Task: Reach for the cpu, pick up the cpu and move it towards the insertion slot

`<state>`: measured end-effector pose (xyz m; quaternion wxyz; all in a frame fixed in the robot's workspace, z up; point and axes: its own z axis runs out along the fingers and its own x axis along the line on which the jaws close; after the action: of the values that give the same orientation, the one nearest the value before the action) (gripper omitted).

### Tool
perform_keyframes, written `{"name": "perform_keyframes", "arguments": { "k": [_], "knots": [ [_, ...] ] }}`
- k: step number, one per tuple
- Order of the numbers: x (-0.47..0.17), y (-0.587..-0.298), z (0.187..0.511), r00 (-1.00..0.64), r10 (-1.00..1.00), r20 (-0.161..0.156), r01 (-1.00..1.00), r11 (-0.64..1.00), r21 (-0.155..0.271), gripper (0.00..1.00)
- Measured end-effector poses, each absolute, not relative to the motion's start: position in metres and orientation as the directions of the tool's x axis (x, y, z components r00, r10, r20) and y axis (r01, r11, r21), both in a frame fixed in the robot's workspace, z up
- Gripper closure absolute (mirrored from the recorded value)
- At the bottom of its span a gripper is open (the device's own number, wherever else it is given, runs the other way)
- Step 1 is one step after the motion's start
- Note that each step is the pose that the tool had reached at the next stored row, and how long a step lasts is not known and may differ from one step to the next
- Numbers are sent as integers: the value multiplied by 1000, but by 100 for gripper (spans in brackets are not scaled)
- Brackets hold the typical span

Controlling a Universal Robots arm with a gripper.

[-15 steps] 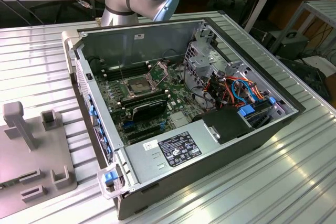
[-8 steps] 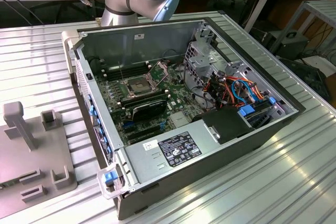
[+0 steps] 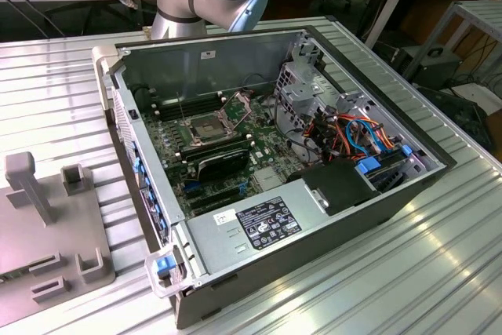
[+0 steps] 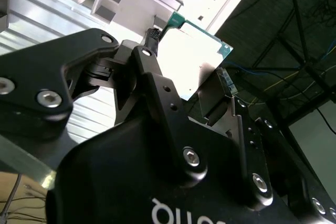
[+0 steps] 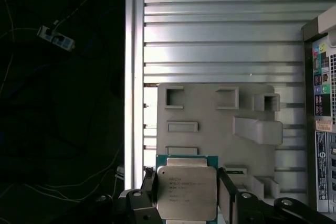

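Item: cpu (image 5: 187,192). Held off the surface, clamped at two opposite edges by the gripper (image 5: 187,199) so that the metal face is left bare and the chip is kept flat for seating. In the second wrist view the same chip (image 4: 191,59) is seen edge-gripped between the black fingers (image 4: 152,85), its green border exposed at the free corner.

Item: gripper. Closed only to the width of the chip; nothing else is touched. It is judged to be carrying, with pickup already done.

Item: grey fixture plate (image 5: 210,124). Laid on the ribbed tabletop (image 5: 210,24), directly beneath the held chip; its raised pockets are presumably meant to keep parts located. In the exterior view it (image 3: 47,233) is found at about 8 o'clock from the computer case (image 3: 274,170).

Item: insertion slot (image 3: 202,127). Set on the motherboard inside the open case, its frame lifted, well apart from the chip. Transfer is judged not yet complete.
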<state>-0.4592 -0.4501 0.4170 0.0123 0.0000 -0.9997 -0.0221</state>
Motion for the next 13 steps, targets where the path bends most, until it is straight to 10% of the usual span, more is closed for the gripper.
{"name": "perform_keyframes", "arguments": {
  "k": [13],
  "knots": [
    [-459,-450,426,-1000,-1,26,1,999,44,45]
  ]
}}
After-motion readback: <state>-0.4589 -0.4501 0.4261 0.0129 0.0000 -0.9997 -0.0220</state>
